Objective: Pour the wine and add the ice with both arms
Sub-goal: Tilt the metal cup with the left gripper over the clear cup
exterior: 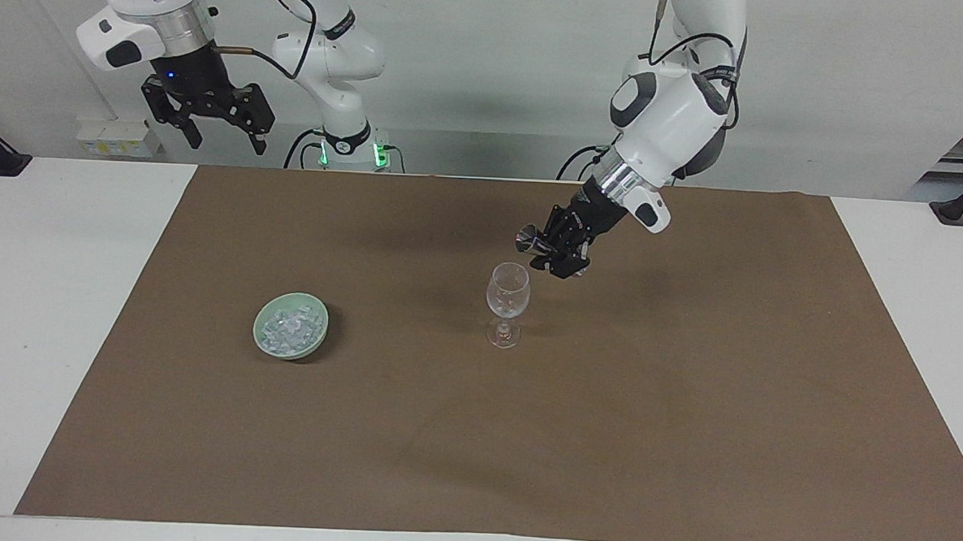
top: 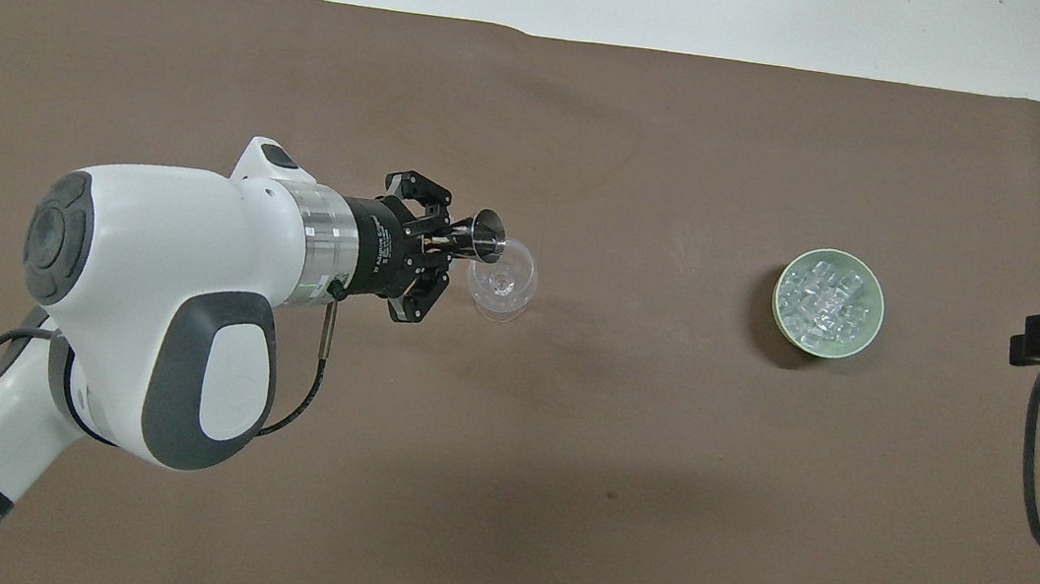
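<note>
A brown mat [exterior: 687, 409] covers the white table [exterior: 40, 324].

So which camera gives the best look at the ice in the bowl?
The overhead view: it looks straight down into the green bowl, so the heaped ice shows as separate clear cubes. The facing view shows the ice slantwise, as a whitish glinting heap.

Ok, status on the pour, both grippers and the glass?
Left gripper shut on jigger, tipped on its side over wine glass. Right gripper open, waiting high at its own end. Ice untouched in bowl. Nothing in the way.
</note>
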Motion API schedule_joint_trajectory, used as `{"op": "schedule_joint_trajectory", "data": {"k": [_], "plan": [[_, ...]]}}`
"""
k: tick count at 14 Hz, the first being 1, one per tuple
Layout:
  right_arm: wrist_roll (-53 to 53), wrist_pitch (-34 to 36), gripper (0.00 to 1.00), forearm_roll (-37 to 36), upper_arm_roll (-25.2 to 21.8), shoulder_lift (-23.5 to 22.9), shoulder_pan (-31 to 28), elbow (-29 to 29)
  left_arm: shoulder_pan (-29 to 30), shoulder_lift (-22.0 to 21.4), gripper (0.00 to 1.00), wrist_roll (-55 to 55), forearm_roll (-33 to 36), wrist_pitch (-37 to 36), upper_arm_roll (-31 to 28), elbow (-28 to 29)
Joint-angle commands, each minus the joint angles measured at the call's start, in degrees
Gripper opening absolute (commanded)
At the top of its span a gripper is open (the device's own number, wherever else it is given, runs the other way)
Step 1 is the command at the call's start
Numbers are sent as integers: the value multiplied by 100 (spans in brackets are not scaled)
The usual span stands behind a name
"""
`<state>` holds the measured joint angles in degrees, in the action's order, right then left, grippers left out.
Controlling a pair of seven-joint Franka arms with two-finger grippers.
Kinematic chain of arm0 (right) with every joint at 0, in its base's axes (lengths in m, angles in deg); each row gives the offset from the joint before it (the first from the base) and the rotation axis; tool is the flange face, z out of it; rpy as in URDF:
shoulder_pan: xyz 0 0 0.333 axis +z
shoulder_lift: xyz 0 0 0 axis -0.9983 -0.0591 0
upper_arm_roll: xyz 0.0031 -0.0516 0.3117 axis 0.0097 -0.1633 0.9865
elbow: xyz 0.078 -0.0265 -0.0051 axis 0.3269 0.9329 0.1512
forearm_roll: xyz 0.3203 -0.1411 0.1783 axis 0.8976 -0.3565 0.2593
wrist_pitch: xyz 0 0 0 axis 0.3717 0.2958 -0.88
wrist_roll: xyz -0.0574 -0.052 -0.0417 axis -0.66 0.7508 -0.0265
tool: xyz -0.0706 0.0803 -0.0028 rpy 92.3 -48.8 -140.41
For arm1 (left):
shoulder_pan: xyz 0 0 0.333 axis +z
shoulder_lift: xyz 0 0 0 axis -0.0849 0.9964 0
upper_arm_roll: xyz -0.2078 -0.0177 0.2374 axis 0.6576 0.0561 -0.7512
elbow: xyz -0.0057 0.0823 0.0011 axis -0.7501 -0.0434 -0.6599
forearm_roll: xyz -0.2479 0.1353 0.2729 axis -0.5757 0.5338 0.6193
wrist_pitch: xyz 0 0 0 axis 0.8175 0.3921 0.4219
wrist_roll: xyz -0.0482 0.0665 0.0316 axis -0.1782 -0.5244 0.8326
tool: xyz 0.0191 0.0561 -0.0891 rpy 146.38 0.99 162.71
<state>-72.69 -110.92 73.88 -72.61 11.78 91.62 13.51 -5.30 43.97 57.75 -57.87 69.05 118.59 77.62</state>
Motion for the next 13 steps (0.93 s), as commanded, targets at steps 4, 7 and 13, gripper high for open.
{"op": "schedule_joint_trajectory", "data": {"k": [4,7,13], "plan": [[91,78,100,9,2,-9,-17,-58,34,58,0,143,541,-321,-6,-143],[91,78,100,9,2,-9,-17,-58,25,58,0,291,839,-366,-6,-151],[91,78,100,9,2,-9,-17,-58,-27,58,0,652,1472,-480,11,-204]]}}
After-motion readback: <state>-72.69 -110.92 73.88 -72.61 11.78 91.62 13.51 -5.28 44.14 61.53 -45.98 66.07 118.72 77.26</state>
